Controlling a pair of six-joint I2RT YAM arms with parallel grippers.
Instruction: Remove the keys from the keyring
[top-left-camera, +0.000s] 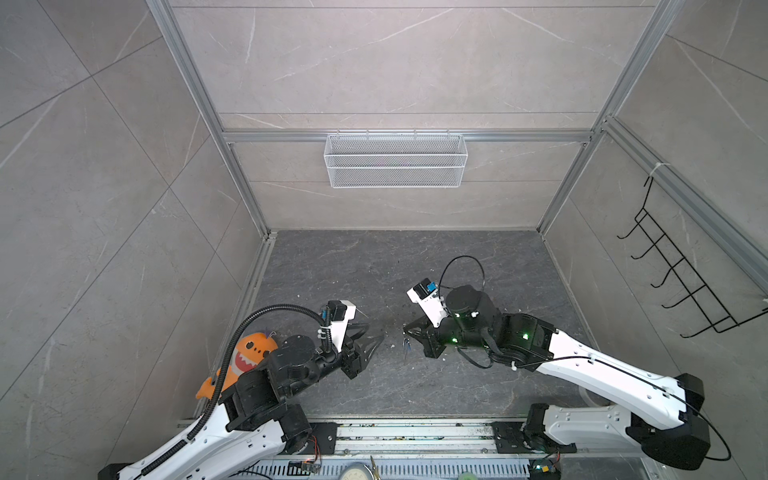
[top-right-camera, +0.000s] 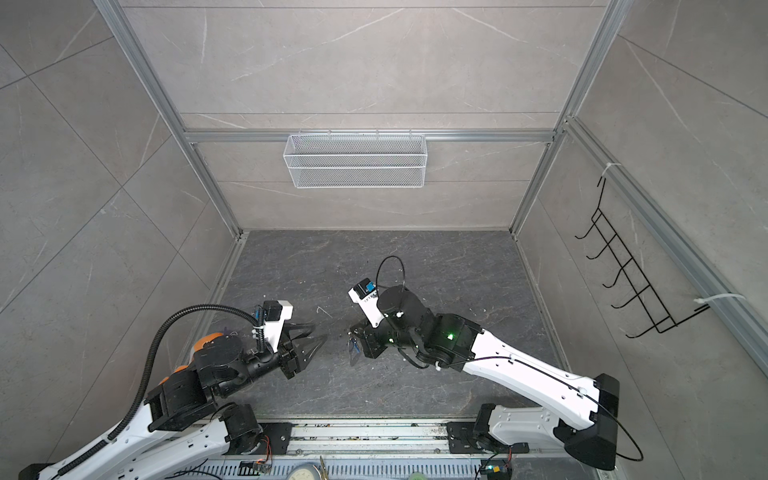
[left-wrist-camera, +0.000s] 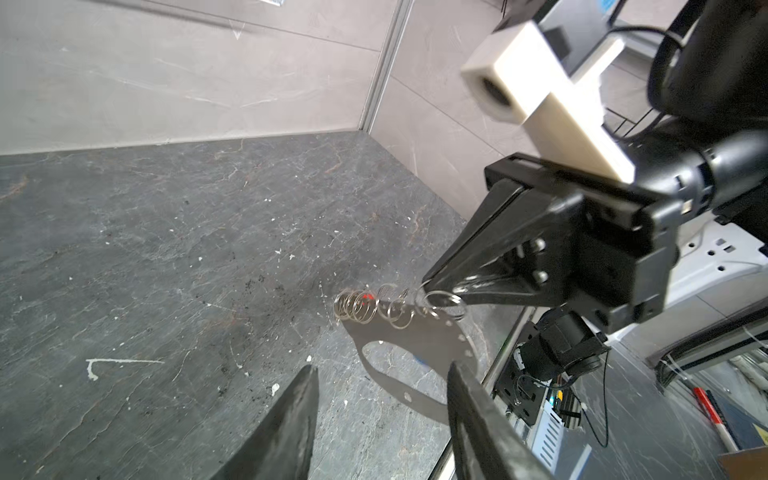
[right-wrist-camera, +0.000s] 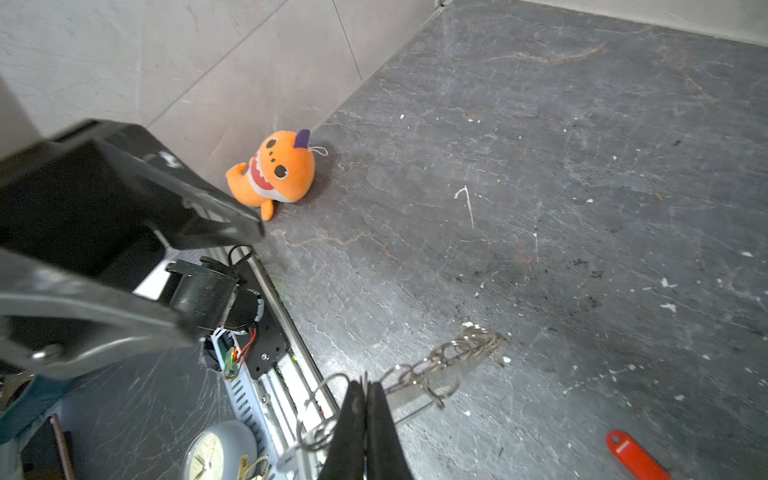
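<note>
My right gripper (right-wrist-camera: 365, 384) is shut on a ring of the keyring's silver chain (right-wrist-camera: 457, 349), well above the dark floor. The grey keyring plate (left-wrist-camera: 432, 336) with its oval hole hangs tilted below the right gripper (left-wrist-camera: 428, 282). In both top views the keyring (top-left-camera: 406, 347) (top-right-camera: 353, 349) dangles between the two arms. My left gripper (left-wrist-camera: 383, 365) stands open a short way from the plate, with nothing between its fingers (left-wrist-camera: 299, 415). A key with a red tag (right-wrist-camera: 631, 455) lies loose on the floor. A speck of blue shows through the plate's hole; what it is I cannot tell.
An orange plush toy (right-wrist-camera: 282, 170) (top-left-camera: 253, 353) lies by the left wall, behind the left arm. A white mesh basket (top-left-camera: 395, 160) hangs on the back wall and a black hook rack (top-left-camera: 681, 282) on the right wall. A metal rail (top-left-camera: 415, 436) runs along the front edge.
</note>
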